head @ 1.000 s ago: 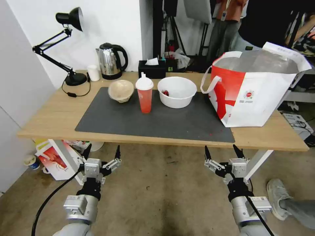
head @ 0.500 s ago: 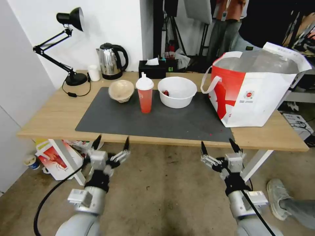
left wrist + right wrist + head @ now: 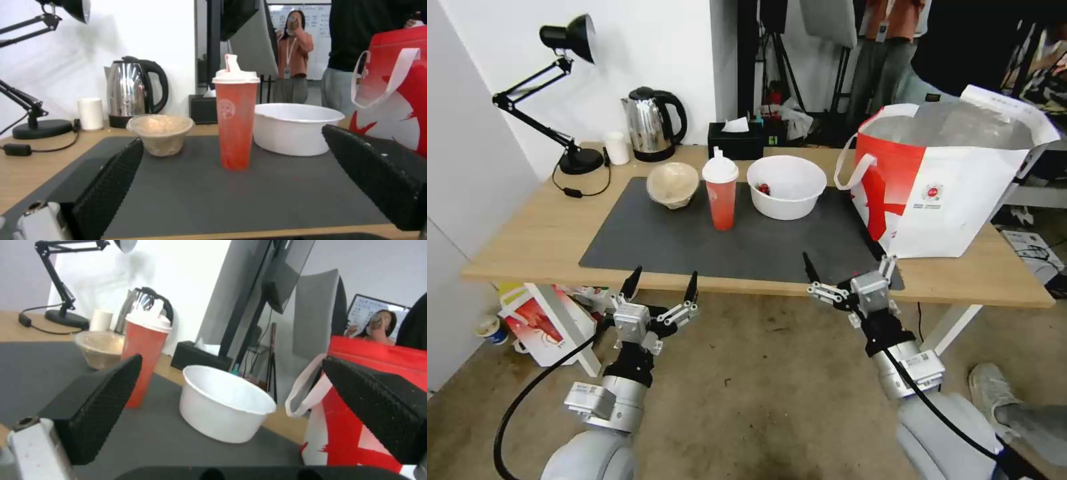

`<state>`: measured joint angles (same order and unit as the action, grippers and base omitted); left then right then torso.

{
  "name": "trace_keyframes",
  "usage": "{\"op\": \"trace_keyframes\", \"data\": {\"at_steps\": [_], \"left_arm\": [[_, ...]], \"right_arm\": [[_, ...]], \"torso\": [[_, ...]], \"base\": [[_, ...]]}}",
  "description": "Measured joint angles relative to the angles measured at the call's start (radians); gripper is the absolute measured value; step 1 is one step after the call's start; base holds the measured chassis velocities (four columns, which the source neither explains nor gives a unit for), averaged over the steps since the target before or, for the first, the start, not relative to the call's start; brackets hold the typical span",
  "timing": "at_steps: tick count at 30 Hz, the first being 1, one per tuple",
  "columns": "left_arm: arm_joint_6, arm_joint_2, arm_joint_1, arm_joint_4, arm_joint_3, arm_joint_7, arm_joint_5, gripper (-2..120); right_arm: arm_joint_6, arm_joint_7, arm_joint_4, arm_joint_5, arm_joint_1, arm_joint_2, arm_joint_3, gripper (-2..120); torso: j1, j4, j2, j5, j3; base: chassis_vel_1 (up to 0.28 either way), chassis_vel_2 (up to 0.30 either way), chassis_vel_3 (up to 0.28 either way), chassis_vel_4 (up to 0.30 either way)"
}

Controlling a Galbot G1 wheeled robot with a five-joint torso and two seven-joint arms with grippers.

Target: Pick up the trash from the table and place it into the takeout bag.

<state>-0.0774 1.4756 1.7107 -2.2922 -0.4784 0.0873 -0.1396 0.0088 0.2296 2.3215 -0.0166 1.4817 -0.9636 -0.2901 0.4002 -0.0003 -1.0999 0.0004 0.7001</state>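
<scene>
Two grippers: both sit higher and closer to the table edge than half a second ago.
Right gripper: it has risen most and swung inward; its tips now overlap the front edge of the dark mat, near the takeout bag's lower front corner, where earlier it hung below the tabletop.
Left gripper: shifted only slightly, level with the table's front edge, just outside the mat's left front corner.
Fingers, right: spread wide, holding nothing, touching nothing.
Fingers, left: likewise wide apart and empty.
Trash: unmoved, in a row across the back of the mat.
Beige paper bowl: leftmost, upright.
Red drink cup: upright beside it, white domed lid on.
White plastic bowl: right of the cup, something small and red inside.
Takeout bag: upright on the table's right end, mouth open, foil lining showing, apart from the white bowl.
</scene>
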Motion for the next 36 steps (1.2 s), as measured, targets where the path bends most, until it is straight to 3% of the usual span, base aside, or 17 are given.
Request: {"op": "trace_keyframes", "data": {"at_steps": [4, 14, 23, 29, 36], "left_arm": [[0.003, 0.001, 0.012, 0.0, -0.002, 0.002, 0.004, 100], [0.106, -0.013, 0.057, -0.02, -0.029, -0.035, 0.041, 100], [0.12, -0.015, 0.071, -0.024, -0.032, -0.053, 0.041, 100], [0.121, -0.017, 0.068, -0.023, -0.031, -0.056, 0.041, 100], [0.119, -0.013, 0.061, -0.018, -0.03, -0.061, 0.04, 100]], "right_arm": [[0.001, 0.002, 0.0, 0.0, 0.0, 0.003, -0.003, 100], [-0.015, 0.028, -0.01, -0.005, -0.018, 0.004, -0.012, 100], [-0.017, 0.039, -0.014, -0.045, -0.038, 0.007, -0.013, 100], [-0.017, 0.024, -0.003, -0.125, -0.07, 0.029, -0.012, 100], [-0.024, 0.005, 0.003, -0.279, -0.181, 0.106, -0.017, 100]], "torso": [[0.0, 0.0003, 0.0, -0.0003, 0.0], [0.0, 0.0003, 0.0, -0.0004, 0.0], [0.0, 0.0003, 0.0, -0.0004, 0.0], [0.0, 0.0002, 0.0, -0.0003, 0.0], [0.0, 0.0003, 0.0, -0.0004, 0.0]], "base": [[0.0, 0.0, 0.0, 0.0], [0.0, 0.0, 0.0, 0.0], [0.0, 0.0, 0.0, 0.0], [0.0, 0.0, 0.0, 0.0], [0.0, 0.0, 0.0, 0.0]]}}
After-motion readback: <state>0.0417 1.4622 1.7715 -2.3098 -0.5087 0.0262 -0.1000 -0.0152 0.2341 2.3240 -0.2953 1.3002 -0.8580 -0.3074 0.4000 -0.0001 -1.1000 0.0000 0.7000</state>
